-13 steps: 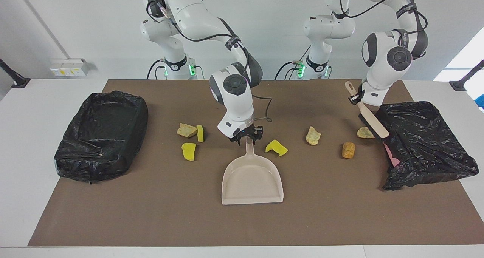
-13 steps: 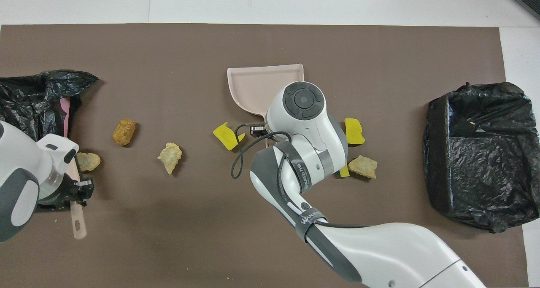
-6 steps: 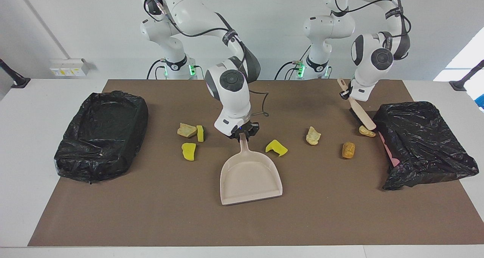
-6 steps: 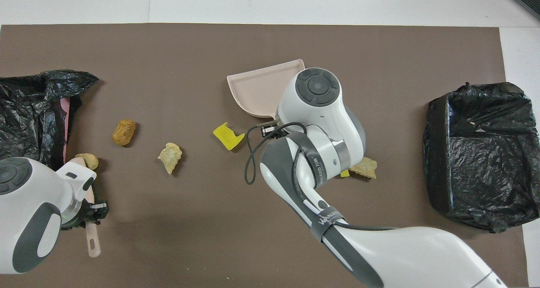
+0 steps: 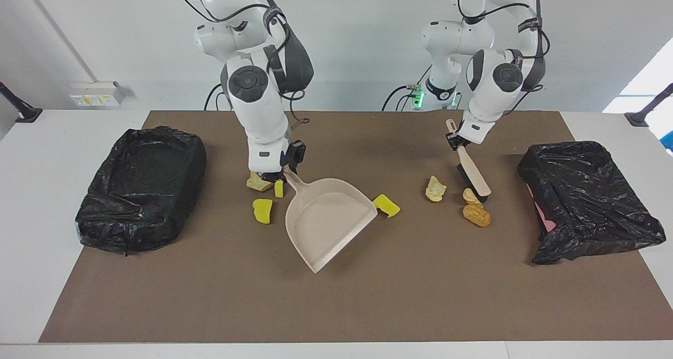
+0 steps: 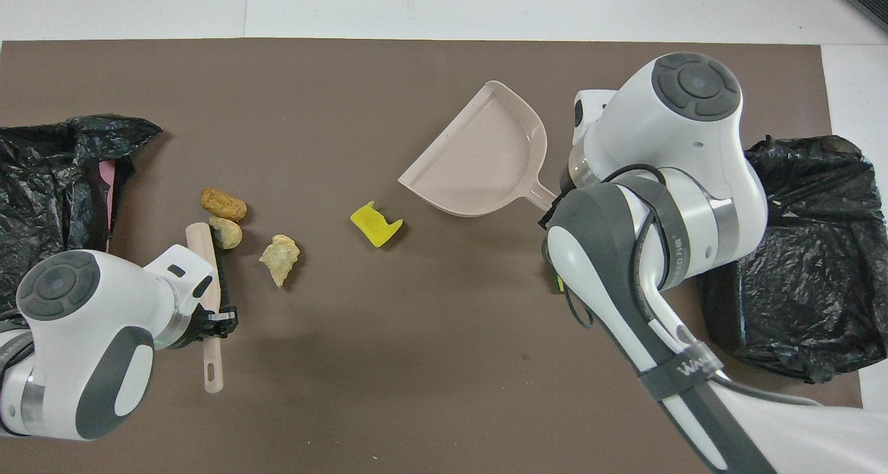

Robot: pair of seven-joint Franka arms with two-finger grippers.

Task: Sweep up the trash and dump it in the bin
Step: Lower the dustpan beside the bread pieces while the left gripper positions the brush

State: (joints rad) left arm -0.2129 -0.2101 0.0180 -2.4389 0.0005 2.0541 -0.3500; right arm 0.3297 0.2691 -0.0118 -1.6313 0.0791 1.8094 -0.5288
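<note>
On the desk toward the left arm's end, the left gripper (image 5: 453, 141), jaws clamped on the brush (image 5: 473, 176) handle, rests its bristles against two trash lumps (image 5: 476, 214). The dustpan (image 5: 326, 219), held in the right gripper (image 5: 288, 165), lies well apart, mouth angled toward them. Scraps (image 5: 262, 211) near the right arm are partly hidden.

Pale pink dustpan (image 5: 327, 222), brown mat (image 5: 420, 296)

High facing view; steep overhead
</note>
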